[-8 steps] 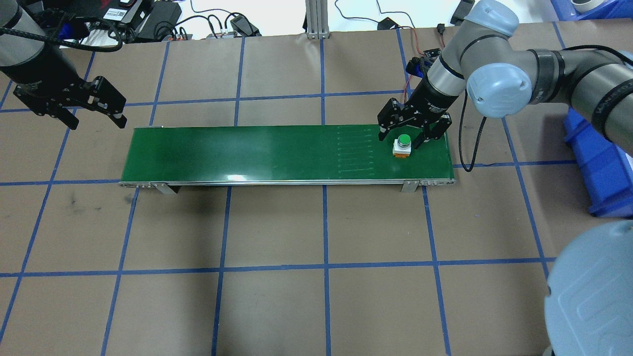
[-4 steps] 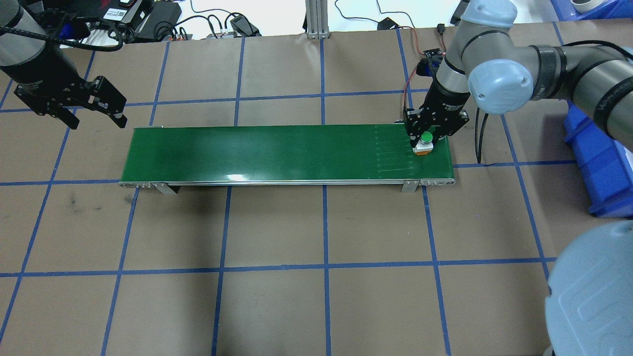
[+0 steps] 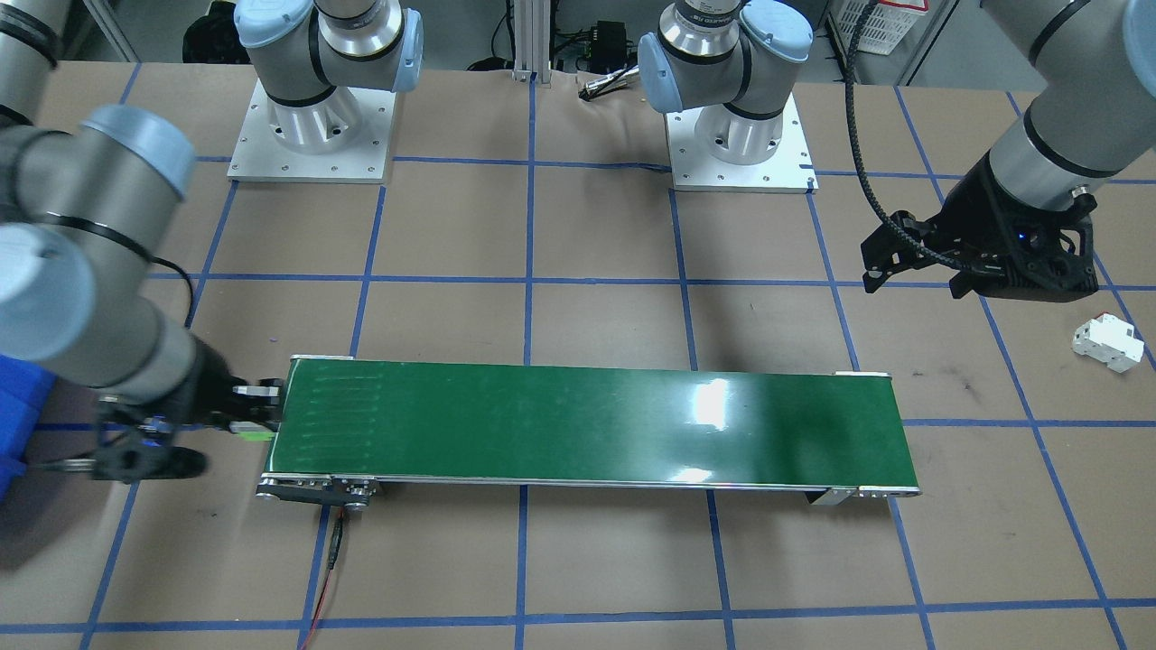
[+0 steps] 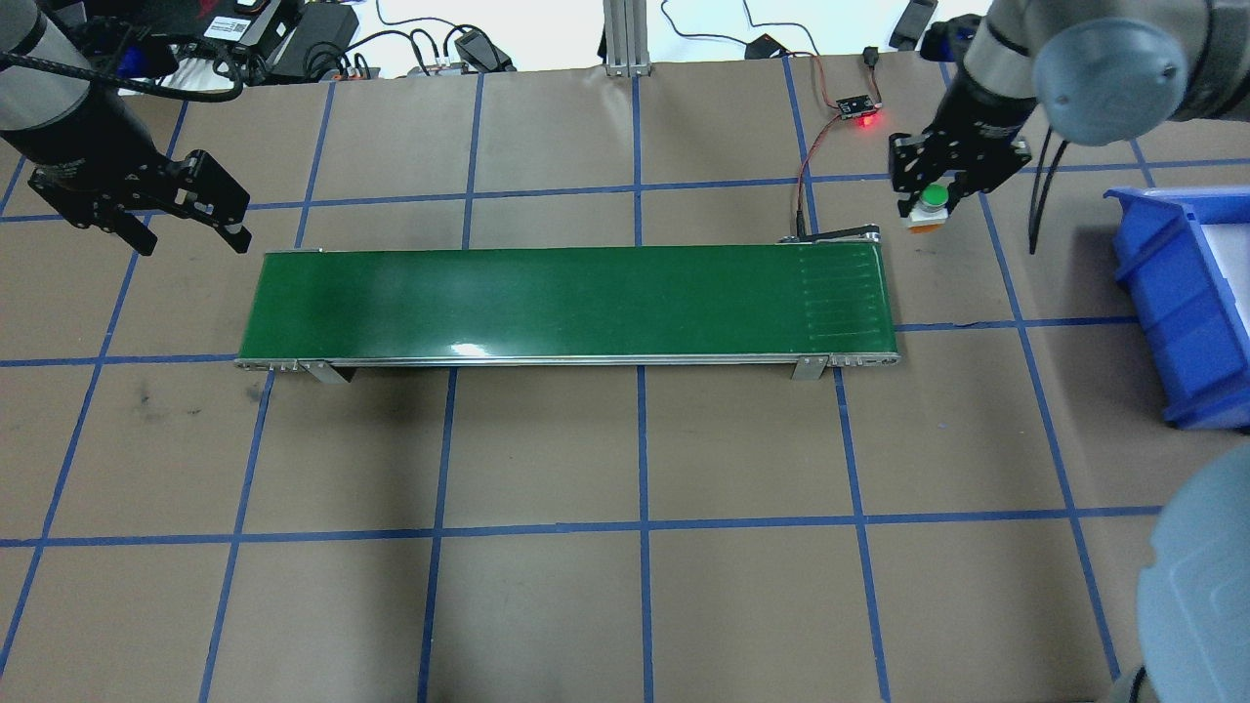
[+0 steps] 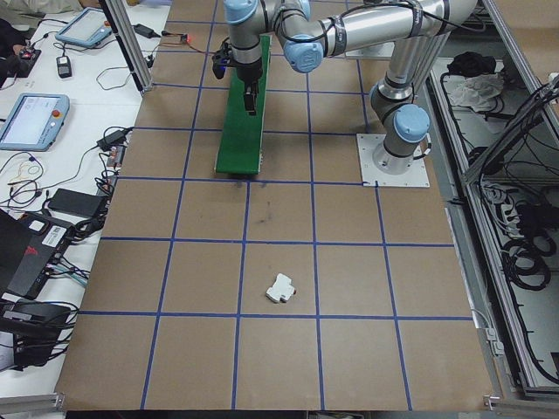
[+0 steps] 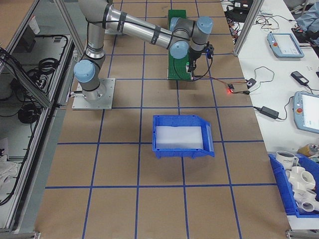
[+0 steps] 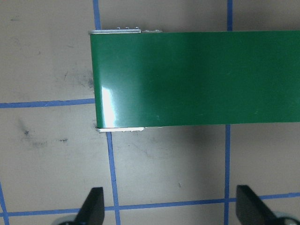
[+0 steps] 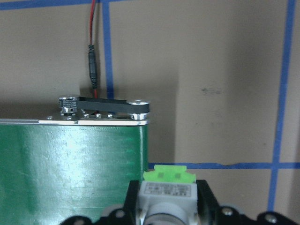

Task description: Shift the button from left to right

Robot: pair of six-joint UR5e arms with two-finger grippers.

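The button [image 4: 934, 198], with its round green cap and white body, hangs in my right gripper [image 4: 928, 190], which is shut on it, above the brown table just beyond the far right corner of the green conveyor belt [image 4: 566, 303]. In the right wrist view the button [image 8: 168, 190] shows its lime-green base between the black fingers, next to the belt's end [image 8: 70, 173]. From the front view only a lime sliver shows at the right gripper [image 3: 246, 413]. My left gripper [image 4: 190, 241] hovers open and empty past the belt's left end; its fingers [image 7: 92, 208] frame bare table.
A blue bin [image 4: 1187, 293] stands on the table to the right of the belt. A small circuit board with a red light [image 4: 857, 105] and its wire lie behind the belt's right end. A white block [image 3: 1106, 343] rests near the left arm.
The right gripper, open around the button on the belt a second ago, shut on it, lifted it, and carried it off the belt's right end toward the back right. The left arm stayed still.
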